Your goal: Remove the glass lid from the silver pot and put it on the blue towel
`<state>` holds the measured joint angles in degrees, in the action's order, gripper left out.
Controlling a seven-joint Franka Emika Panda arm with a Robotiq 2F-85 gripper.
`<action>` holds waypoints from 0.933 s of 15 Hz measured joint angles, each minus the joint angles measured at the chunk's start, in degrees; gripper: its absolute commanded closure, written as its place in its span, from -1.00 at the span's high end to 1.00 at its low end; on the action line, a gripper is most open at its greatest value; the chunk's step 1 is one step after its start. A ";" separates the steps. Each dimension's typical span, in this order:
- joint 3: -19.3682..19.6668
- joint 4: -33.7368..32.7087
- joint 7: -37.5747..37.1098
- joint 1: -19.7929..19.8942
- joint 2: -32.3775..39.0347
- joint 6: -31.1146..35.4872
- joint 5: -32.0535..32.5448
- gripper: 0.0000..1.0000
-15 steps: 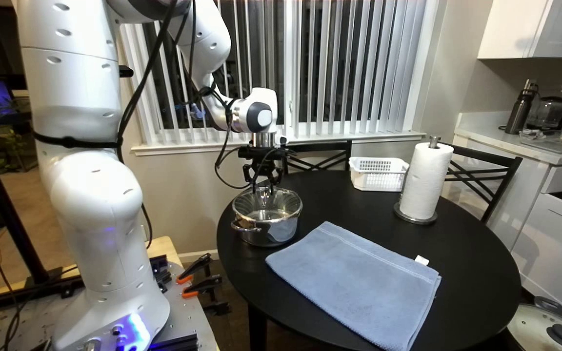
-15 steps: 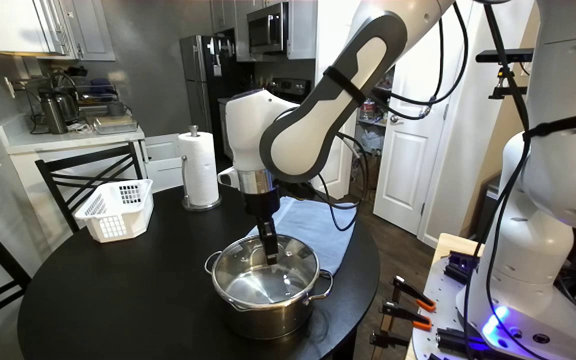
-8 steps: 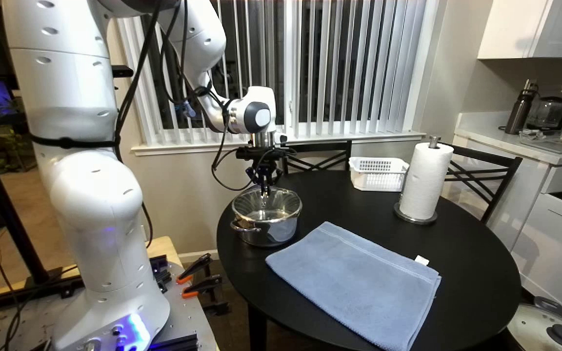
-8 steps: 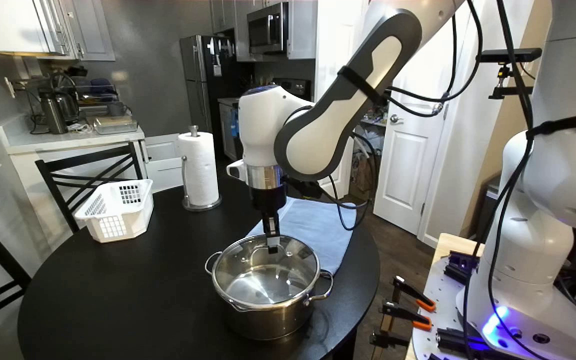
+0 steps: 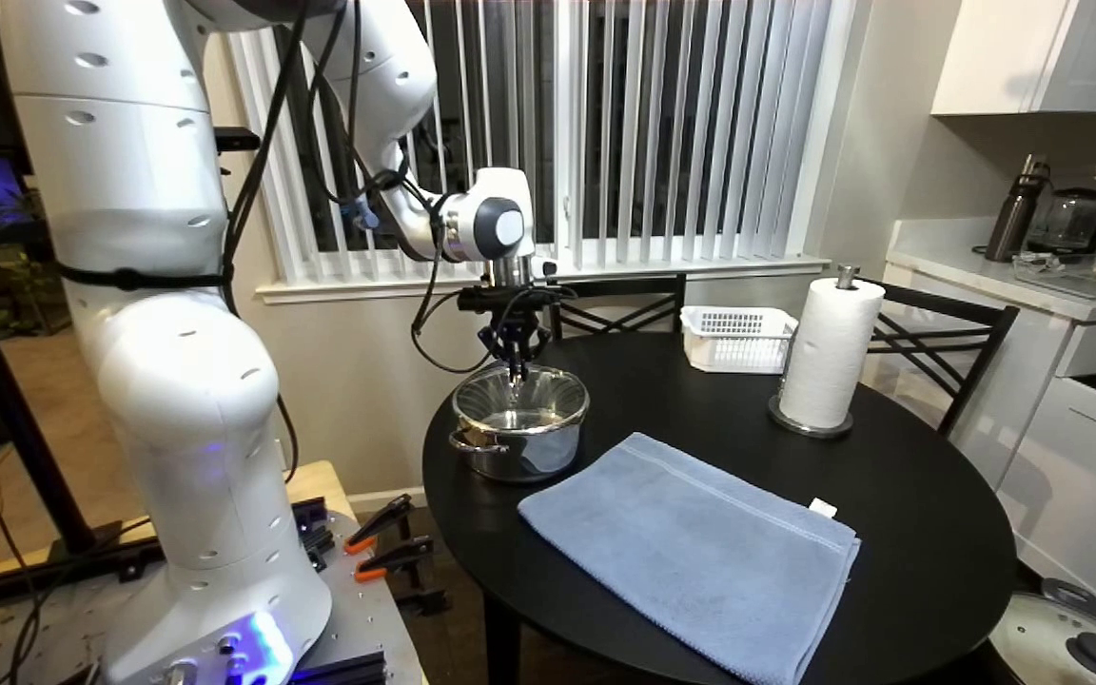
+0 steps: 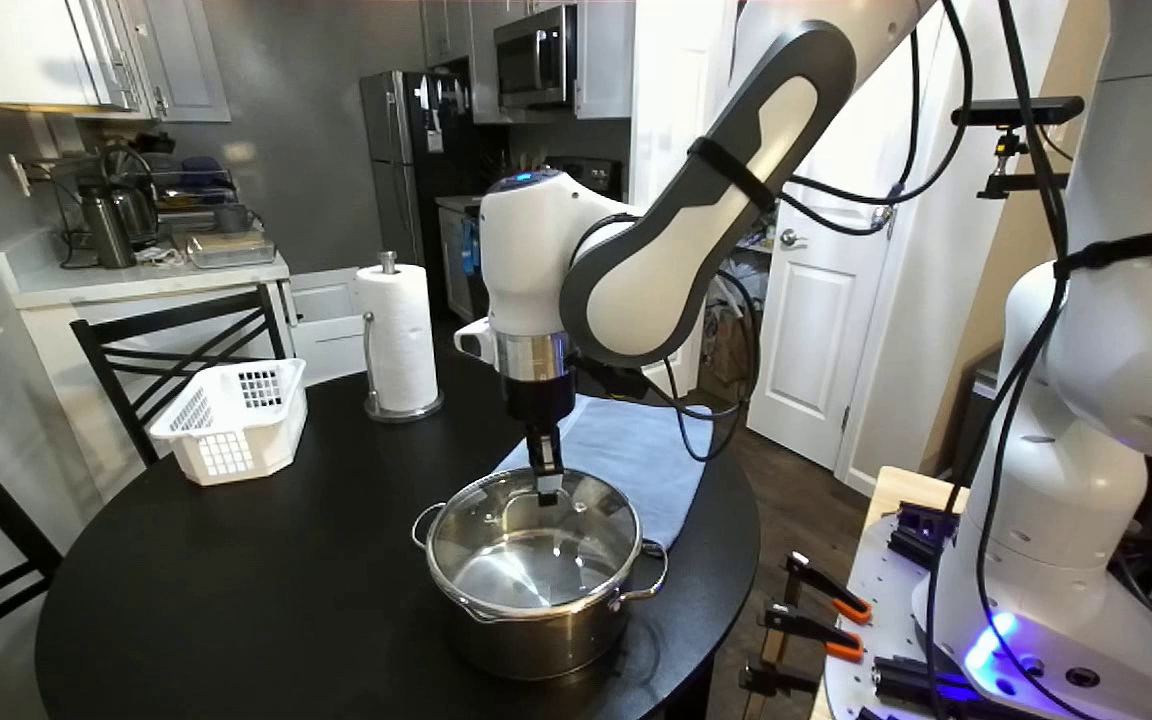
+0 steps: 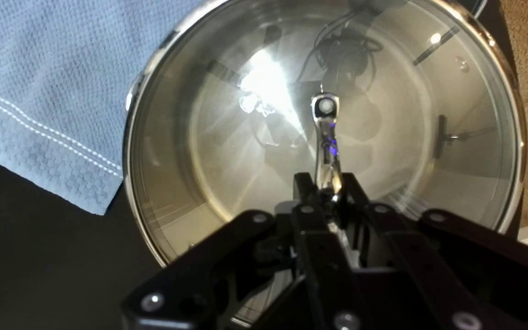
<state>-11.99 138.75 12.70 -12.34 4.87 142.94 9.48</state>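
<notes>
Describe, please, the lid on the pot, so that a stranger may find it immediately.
On the round black table stands a steel pot. The clear glass lid covers this pot. Its shiny metal handle sets it apart from the black-knobbed lid past the table's edge.

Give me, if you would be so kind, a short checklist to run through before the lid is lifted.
1. Gripper closed on the metal handle, a finger on each side: ok.
2. Glass lid seated on the silver pot: ok.
3. Pot upright on the black table: ok.
4. Blue towel lying flat beside the pot: ok.
5. Grip firm enough to lift: cannot tell from these stills.
</notes>
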 measured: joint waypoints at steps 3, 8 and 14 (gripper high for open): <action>-0.61 0.38 0.00 -0.13 -1.87 -0.16 0.08 -0.85; -0.79 1.32 0.14 -0.64 -9.04 -2.98 -0.15 -0.85; 5.65 3.85 2.07 2.45 -15.16 -4.12 -1.96 -0.84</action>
<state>-6.34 142.60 14.77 -9.89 -10.29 138.82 7.52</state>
